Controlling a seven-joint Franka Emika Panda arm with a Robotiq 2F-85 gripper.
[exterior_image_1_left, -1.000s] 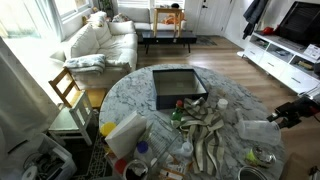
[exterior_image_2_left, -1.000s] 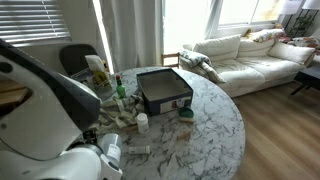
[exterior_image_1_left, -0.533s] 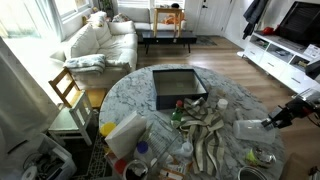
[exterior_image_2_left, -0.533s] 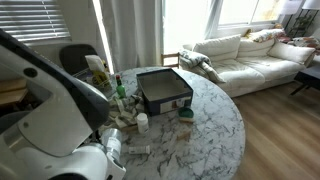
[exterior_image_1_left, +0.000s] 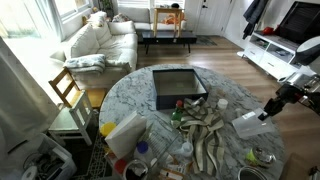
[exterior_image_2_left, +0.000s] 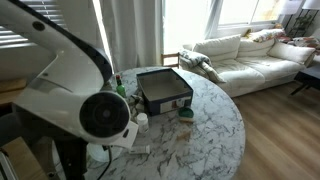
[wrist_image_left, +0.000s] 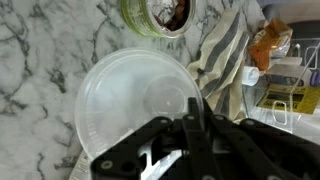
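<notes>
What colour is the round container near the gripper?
The round container is translucent white, clearest in wrist view.

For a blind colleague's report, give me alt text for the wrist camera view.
The gripper's dark fingers grip the rim of a clear round plastic container above a marble table; a green-rimmed bowl and striped cloth lie beyond.

In an exterior view we look from high across the round grey-veined marble worktop (exterior_image_1_left: 130, 95); in an exterior view we sit lower, just behind the white robot arm (exterior_image_2_left: 80, 100). Both share the dark square tray (exterior_image_1_left: 178, 85) (exterior_image_2_left: 163, 88). Our wrist view looks down at a slant past the black tool (wrist_image_left: 190, 105), close.
</notes>
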